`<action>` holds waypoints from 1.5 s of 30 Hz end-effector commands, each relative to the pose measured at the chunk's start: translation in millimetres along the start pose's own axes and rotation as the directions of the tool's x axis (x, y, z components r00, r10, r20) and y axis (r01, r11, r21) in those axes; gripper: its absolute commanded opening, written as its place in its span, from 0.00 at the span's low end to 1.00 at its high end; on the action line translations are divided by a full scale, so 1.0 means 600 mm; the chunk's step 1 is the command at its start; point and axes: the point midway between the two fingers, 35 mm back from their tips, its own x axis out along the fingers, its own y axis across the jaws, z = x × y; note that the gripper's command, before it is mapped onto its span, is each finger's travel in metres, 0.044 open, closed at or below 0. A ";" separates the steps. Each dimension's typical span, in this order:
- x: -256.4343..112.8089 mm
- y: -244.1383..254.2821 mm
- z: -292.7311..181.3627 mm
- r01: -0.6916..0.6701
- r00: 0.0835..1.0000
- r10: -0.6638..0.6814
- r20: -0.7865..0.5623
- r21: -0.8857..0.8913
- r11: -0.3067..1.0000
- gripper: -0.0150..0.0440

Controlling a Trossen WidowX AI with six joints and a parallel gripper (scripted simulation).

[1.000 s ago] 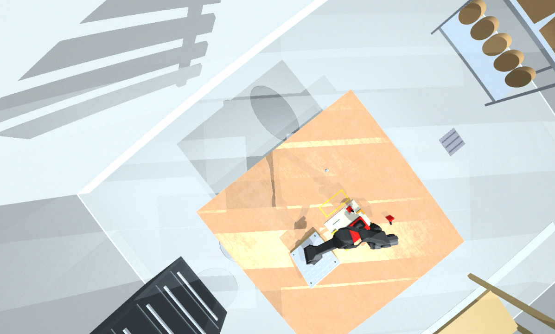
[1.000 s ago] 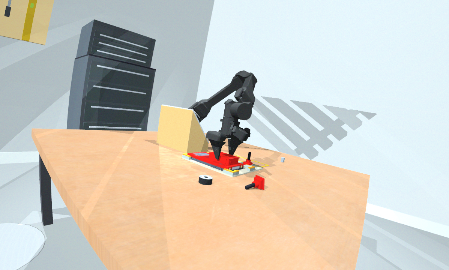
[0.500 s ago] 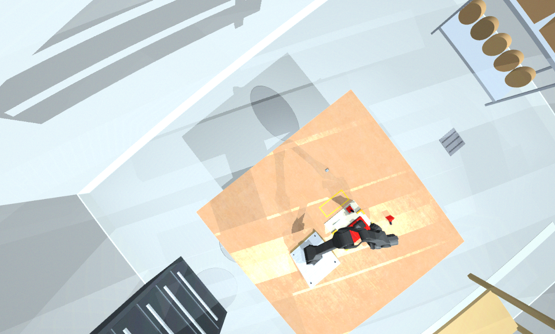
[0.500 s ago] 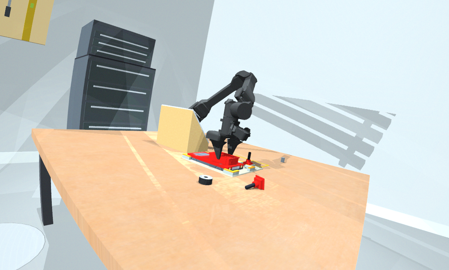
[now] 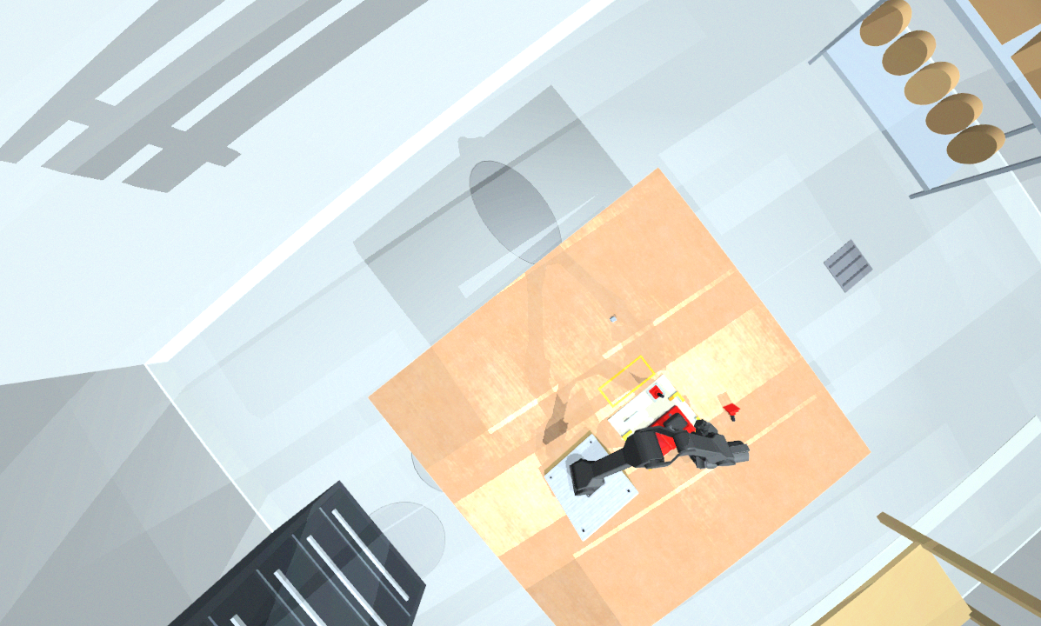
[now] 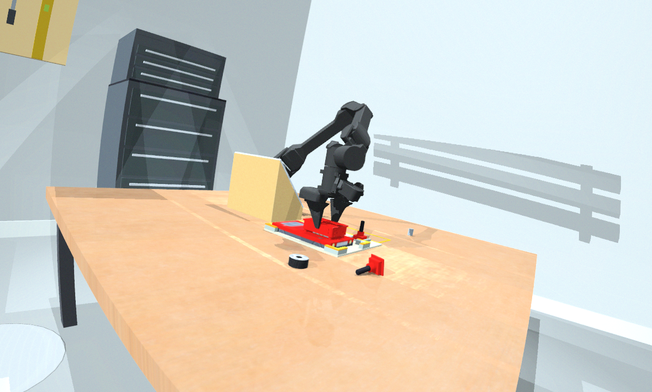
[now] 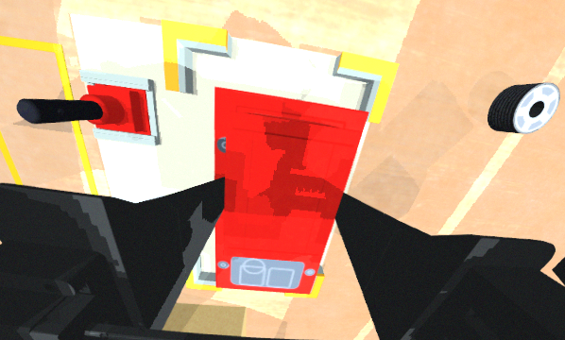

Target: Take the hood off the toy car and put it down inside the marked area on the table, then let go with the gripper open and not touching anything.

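The gripper [image 6: 326, 224] [image 7: 282, 199] is shut on the red hood [image 6: 335, 231] [image 7: 259, 161], with one fingertip at each long side. The hood is held level just above the front of the toy car [image 6: 291, 224] [image 7: 267, 274]; its front stands up like a box over the car in the exterior view. The car, red with a grey window, sits on a white plate [image 5: 619, 421] [image 7: 183, 161] between yellow-topped corner blocks. The marked area, a yellow outline [image 5: 619, 372] [image 7: 23, 43], lies on the table beside the plate. In the top view the arm hides the fingertips.
A red piece with a black handle [image 6: 360, 236] [image 7: 122, 110] stands on the plate by the marked area. A similar red piece [image 5: 731, 409] [image 6: 376, 265] lies on the table. A black wheel [image 6: 298, 262] [image 7: 523, 109] and a small grey block [image 5: 613, 318] [image 6: 410, 232] are also there.
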 end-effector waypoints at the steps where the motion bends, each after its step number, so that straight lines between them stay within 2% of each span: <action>1: -0.007 0.000 0.001 0.005 1.000 -0.005 0.000 -0.006 1.000 0.25; 26: -0.034 0.000 0.001 0.005 1.000 -0.005 0.000 -0.005 1.000 0.25; 39: -0.108 -0.001 0.001 0.006 1.000 -0.006 0.000 -0.004 1.000 0.25; 45: -0.097 0.011 0.002 0.002 1.000 -0.002 -0.001 0.008 1.000 0.25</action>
